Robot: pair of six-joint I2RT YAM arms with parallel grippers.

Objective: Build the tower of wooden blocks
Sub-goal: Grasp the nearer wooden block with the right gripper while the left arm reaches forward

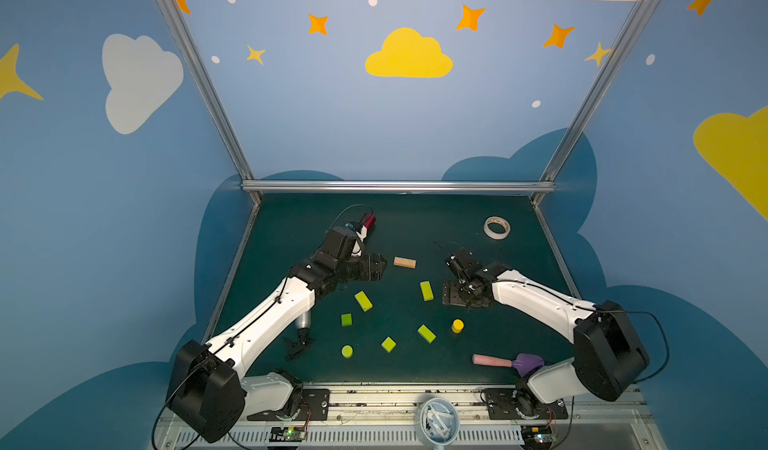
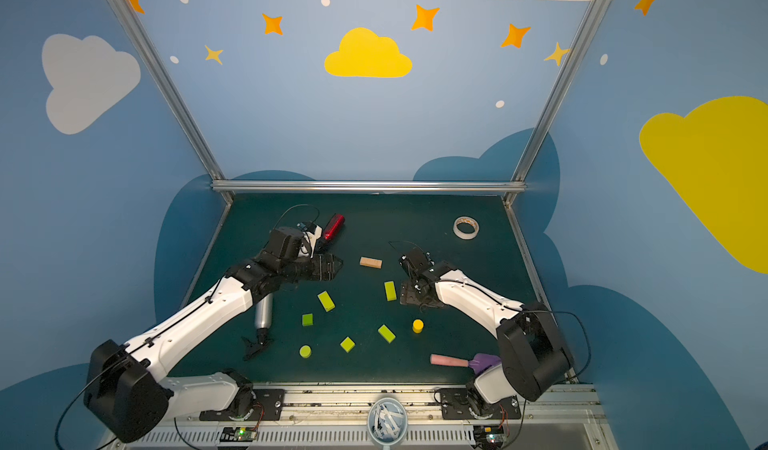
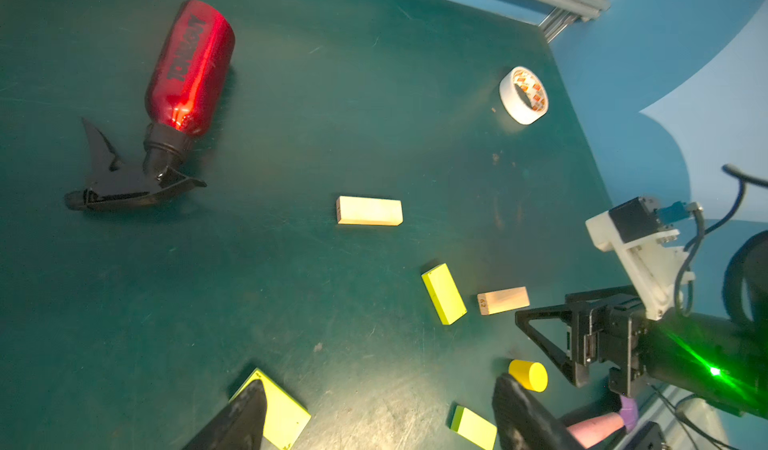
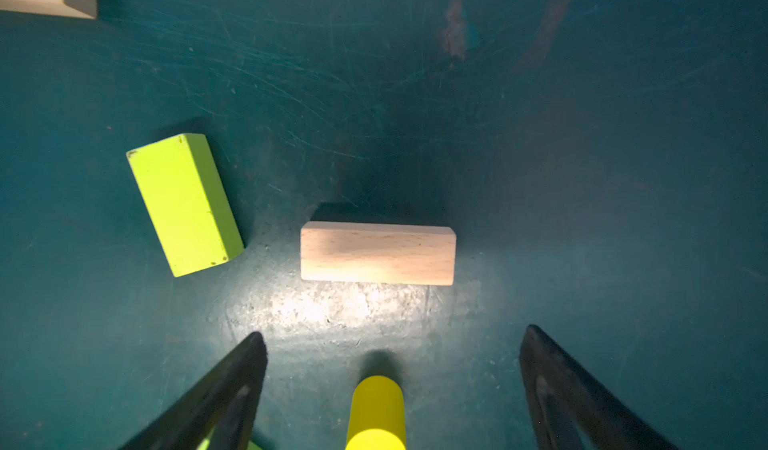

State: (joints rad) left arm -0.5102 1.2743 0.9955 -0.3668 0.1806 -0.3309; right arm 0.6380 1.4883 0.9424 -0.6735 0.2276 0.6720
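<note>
Left gripper [image 3: 380, 383] wide open, empty, right gripper [image 4: 395, 335] wide open, empty, above 1 tan bar [image 4: 377, 254], yellow cylinder [image 4: 376, 410] near, green table [image 4: 582, 136].

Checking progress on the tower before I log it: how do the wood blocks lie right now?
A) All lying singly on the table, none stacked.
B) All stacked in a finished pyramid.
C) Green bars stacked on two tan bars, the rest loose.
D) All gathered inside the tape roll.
A: in both top views the wood blocks lie scattered singly on the green table, none resting on another, and the left wrist view shows the same.
</note>
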